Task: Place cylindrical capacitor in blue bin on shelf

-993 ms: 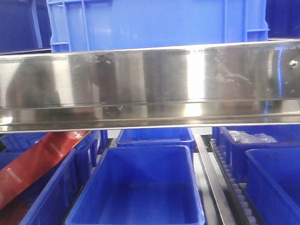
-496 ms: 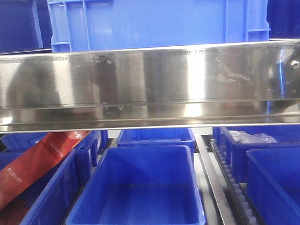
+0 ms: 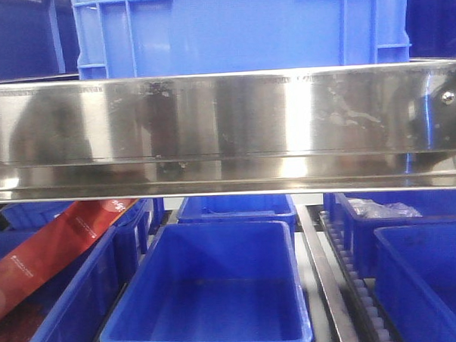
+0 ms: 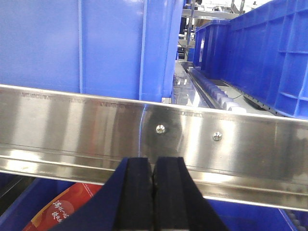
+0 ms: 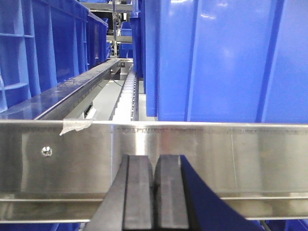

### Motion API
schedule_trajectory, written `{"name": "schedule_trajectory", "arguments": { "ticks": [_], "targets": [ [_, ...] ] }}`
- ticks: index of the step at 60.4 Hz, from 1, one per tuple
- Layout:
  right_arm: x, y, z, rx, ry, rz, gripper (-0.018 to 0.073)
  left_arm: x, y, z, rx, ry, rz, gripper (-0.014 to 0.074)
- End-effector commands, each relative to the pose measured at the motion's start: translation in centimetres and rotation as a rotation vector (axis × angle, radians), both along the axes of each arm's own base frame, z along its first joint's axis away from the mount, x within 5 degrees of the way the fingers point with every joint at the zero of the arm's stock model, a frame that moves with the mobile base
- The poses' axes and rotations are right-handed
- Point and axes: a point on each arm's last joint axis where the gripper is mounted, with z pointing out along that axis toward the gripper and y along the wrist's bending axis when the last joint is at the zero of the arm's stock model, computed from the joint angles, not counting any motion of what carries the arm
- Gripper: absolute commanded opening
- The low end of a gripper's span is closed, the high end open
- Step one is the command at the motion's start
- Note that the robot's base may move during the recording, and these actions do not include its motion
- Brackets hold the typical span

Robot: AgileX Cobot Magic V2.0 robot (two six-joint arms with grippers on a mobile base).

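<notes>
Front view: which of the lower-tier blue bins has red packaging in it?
The left bin: a red packet leans across it. The centre bin looks empty; the right rear bin holds clear plastic.

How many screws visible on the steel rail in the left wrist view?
2. One screw sits just above the left gripper; the other screw is further right on the same rail. More may lie beyond the frame edges.

Bright overhead light is glaring off the shelf (image 3: pixel 226 126) front rail, blowing out a white vertical band right of centre. Dark smeared reflections are showing at its left end. Both wrist views are rendering slightly soft, blue bins (image 3: pixel 211 293) oversaturating.
</notes>
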Motion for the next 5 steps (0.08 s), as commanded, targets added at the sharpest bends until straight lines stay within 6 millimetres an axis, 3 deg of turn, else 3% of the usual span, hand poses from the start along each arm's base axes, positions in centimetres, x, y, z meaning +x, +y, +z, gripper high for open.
{"name": "schedule_trajectory", "arguments": {
  "ticks": [1,5],
  "targets": [
    [-0.01,-0.06,0.13,-0.009,-0.024,-0.009,-0.0151,-0.05,-0.02,0.27,-0.004,-0.026,-0.004,-0.0111],
    [-0.01,-0.06,0.13,-0.009,-0.024,-0.009,-0.0151,-0.05,-0.02,0.27,-0.004,-0.026,-0.004,-0.0111]
  ]
}}
